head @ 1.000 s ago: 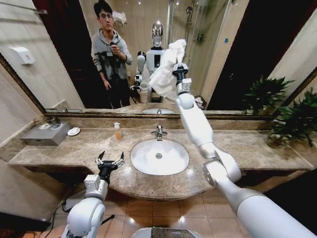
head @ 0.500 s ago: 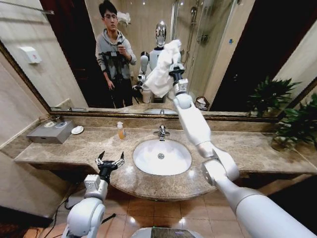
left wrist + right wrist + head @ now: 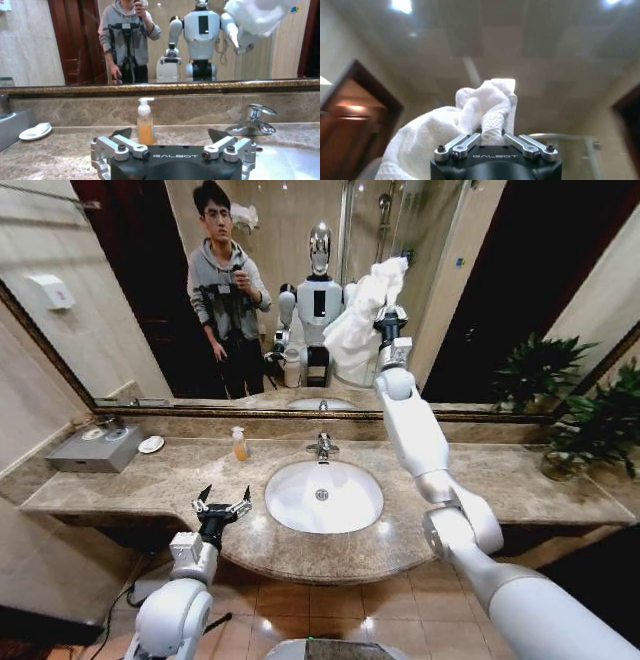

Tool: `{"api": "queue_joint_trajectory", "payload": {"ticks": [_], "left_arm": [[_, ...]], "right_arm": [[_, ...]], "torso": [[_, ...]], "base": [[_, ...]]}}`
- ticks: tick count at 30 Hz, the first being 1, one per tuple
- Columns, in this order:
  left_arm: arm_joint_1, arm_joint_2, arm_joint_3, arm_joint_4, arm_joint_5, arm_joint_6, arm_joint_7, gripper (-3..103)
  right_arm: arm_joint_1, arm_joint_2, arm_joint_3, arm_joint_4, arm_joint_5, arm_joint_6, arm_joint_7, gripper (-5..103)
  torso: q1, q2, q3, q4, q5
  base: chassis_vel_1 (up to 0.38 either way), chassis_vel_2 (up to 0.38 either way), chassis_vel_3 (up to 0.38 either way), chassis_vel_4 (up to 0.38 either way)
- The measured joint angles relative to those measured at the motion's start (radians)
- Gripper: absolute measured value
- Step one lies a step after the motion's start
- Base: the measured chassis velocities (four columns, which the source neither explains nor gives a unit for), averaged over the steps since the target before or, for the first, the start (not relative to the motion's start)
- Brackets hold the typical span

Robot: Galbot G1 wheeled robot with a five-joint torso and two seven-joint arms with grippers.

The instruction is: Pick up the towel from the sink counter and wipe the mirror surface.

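My right gripper (image 3: 390, 313) is raised high on its outstretched white arm, up against the wide wall mirror with the thin dark bronze frame (image 3: 120, 320). Its jaws are pinched together on the small soft white towel (image 3: 366, 320), which bunches above and beside them and hangs in loose folds toward my left. In the right wrist view the metal fingers (image 3: 465, 144) close on a twisted fold of the cloth (image 3: 470, 112), with the ceiling behind it. I cannot tell whether the towel actually touches the glass.

My left gripper (image 3: 222, 502) hangs low at the curved front edge of the long brown-beige mottled marble sink counter (image 3: 540, 480), just to the left of the oval white basin (image 3: 322, 496). Its jaws are spread wide and hold nothing; in the left wrist view both fingers (image 3: 117, 144) stand well apart.

At the back of the basin stands the chrome tap (image 3: 321, 446). To its left, near the mirror's lower frame, is a small pump bottle of orange liquid (image 3: 238, 444), and farther left a small round white soap dish (image 3: 151, 444) beside a grey box (image 3: 85, 452). A green potted plant (image 3: 590, 425) stands at the counter's right end.
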Motion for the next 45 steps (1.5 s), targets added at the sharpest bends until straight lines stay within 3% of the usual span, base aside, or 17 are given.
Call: {"api": "queue_joint_trajectory", "payload": {"ticks": [7, 11, 13, 15, 18, 23, 27, 36, 45], "left_arm": [[0.000, 0.000, 0.000, 0.000, 0.000, 0.000, 0.000, 100], [0.000, 0.000, 0.000, 0.000, 0.000, 0.000, 0.000, 100], [0.000, 0.000, 0.000, 0.000, 0.000, 0.000, 0.000, 100], [0.000, 0.000, 0.000, 0.000, 0.000, 0.000, 0.000, 100], [0.000, 0.000, 0.000, 0.000, 0.000, 0.000, 0.000, 100], [0.000, 0.000, 0.000, 0.000, 0.000, 0.000, 0.000, 100], [0.000, 0.000, 0.000, 0.000, 0.000, 0.000, 0.000, 100], [0.000, 0.000, 0.000, 0.000, 0.000, 0.000, 0.000, 100], [0.000, 0.000, 0.000, 0.000, 0.000, 0.000, 0.000, 100]], "right_arm": [[-0.002, 0.023, -0.015, 0.000, 0.015, 0.008, -0.018, 5], [-0.029, -0.023, -0.027, 0.067, 0.079, -0.027, -0.016, 5], [-0.081, -0.104, -0.048, 0.171, 0.142, -0.077, -0.005, 5], [-0.103, -0.133, -0.053, 0.206, 0.160, -0.090, 0.000, 5], [-0.204, -0.232, -0.061, 0.333, 0.205, -0.123, 0.022, 5], [-0.393, -0.333, -0.050, 0.535, 0.237, -0.157, 0.052, 5], [-0.520, -0.371, -0.027, 0.662, 0.241, -0.165, 0.069, 5], [-0.717, -0.389, -0.014, 0.772, 0.226, -0.161, 0.078, 5], [-0.682, -0.381, -0.004, 0.838, 0.215, -0.147, 0.108, 5]], "torso": [[0.000, 0.000, 0.000, 0.0002, -0.0003], [0.000, 0.000, 0.000, -0.0005, 0.0000], [-0.001, 0.000, 0.000, -0.0012, 0.0005], [-0.001, 0.000, 0.000, -0.0009, 0.0002], [-0.001, 0.000, 0.000, -0.0015, 0.0008], [-0.001, 0.000, -0.001, -0.0008, 0.0005], [-0.001, 0.000, -0.001, -0.0007, 0.0003], [-0.001, 0.000, -0.001, -0.0009, 0.0006], [-0.001, 0.000, -0.001, -0.0006, -0.0001]], "base": [[0.000, 0.000, 0.000, 0.000], [0.000, 0.000, 0.000, 0.000], [0.000, 0.000, 0.000, 0.000], [0.000, 0.000, 0.000, 0.000], [0.000, 0.000, 0.000, 0.000], [0.000, 0.000, 0.000, 0.000], [0.000, 0.000, 0.000, 0.000], [0.000, 0.000, 0.000, 0.000], [0.000, 0.000, 0.000, 0.000]]}}
